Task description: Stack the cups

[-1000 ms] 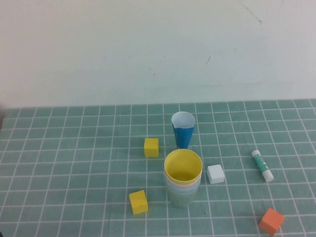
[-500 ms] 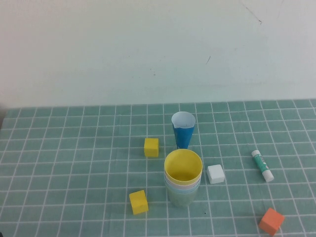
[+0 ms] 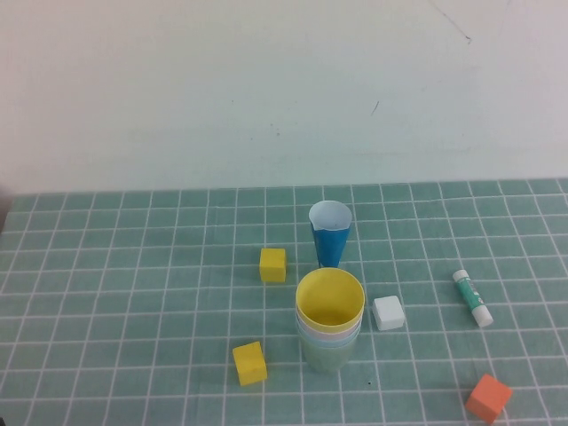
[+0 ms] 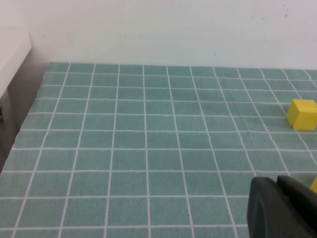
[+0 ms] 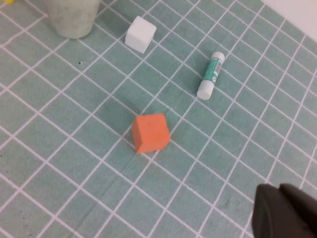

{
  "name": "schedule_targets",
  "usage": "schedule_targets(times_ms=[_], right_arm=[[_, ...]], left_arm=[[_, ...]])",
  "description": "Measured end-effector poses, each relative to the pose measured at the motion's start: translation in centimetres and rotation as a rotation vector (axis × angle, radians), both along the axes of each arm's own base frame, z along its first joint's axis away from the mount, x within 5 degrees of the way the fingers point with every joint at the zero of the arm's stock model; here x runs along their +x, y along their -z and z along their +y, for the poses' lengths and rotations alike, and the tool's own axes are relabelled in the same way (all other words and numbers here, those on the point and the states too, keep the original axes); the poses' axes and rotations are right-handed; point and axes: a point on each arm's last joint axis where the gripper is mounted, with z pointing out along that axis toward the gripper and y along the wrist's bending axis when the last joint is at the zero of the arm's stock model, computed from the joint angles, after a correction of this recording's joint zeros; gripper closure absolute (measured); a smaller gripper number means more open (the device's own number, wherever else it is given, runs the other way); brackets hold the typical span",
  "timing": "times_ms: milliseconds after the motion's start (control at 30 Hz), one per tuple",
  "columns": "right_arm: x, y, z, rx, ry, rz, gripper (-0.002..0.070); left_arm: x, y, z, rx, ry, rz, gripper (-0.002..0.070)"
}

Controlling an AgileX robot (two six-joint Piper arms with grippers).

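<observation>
The cups stand nested in one stack [image 3: 329, 319] near the middle of the mat: the yellow cup [image 3: 329, 299] is on top, a pale pink rim and a light blue rim show under it, and the sage green cup [image 3: 325, 353] is at the bottom. The green base [image 5: 73, 17] of the stack also shows in the right wrist view. Neither arm appears in the high view. My left gripper [image 4: 277, 181] is shut and empty above bare mat on the left side. My right gripper [image 5: 280, 188] is shut and empty above the mat, near the orange cube.
A dark blue cone cup [image 3: 329, 232] with white inside stands just behind the stack. Two yellow cubes [image 3: 272, 264] [image 3: 249, 363], a white cube [image 3: 388, 312], an orange cube [image 3: 488, 398] and a glue stick [image 3: 471, 298] lie around on the green grid mat [image 3: 133, 293].
</observation>
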Motion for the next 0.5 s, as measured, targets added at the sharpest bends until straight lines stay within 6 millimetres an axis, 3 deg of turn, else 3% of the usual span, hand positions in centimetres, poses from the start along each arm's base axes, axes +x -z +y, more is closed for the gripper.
schedule_targets(times_ms=[267, 500], right_arm=[[0.0, 0.0, -0.1, 0.001, 0.01, 0.001, 0.0678], [0.2, 0.0, -1.1, 0.119, 0.211, -0.093, 0.0678]], left_arm=[[0.0, 0.0, 0.0, 0.0, 0.0, 0.0, 0.0677], [0.0, 0.0, 0.0, -0.01, -0.003, 0.001, 0.0677]])
